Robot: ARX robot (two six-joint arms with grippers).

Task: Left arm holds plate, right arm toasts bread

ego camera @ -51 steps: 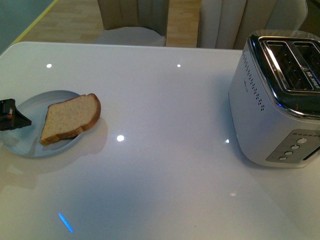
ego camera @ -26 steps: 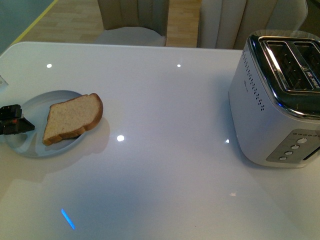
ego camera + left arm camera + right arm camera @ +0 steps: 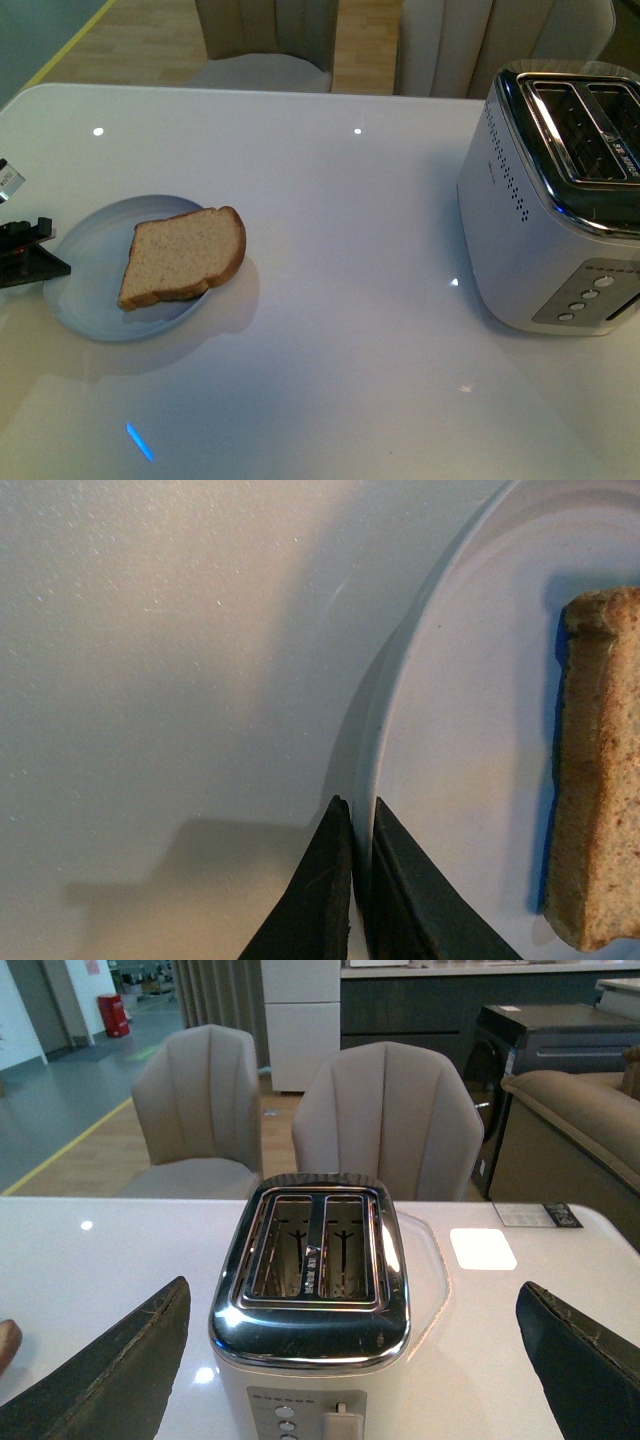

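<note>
One bread slice (image 3: 183, 255), one plate (image 3: 85, 305) pinched in left tool (image 3: 357, 825), one toaster (image 3: 545, 200), right tool (image 3: 352, 1295) agape

white glossy table (image 3: 350, 200) | two beige chairs (image 3: 385, 1110) | wood floor (image 3: 150, 40) | dark cabinet (image 3: 430, 1010) | brown sofa (image 3: 570, 1120)

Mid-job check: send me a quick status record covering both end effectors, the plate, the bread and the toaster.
plate: on the table, left side
bread: lying flat on the plate, rounded end past the plate's right rim
toaster: upright, far right of the table; both slots empty
left end effector: shut on the plate's left rim
right end effector: open, empty, facing the toaster; not in the front view
task stage: bread not yet picked up
</note>
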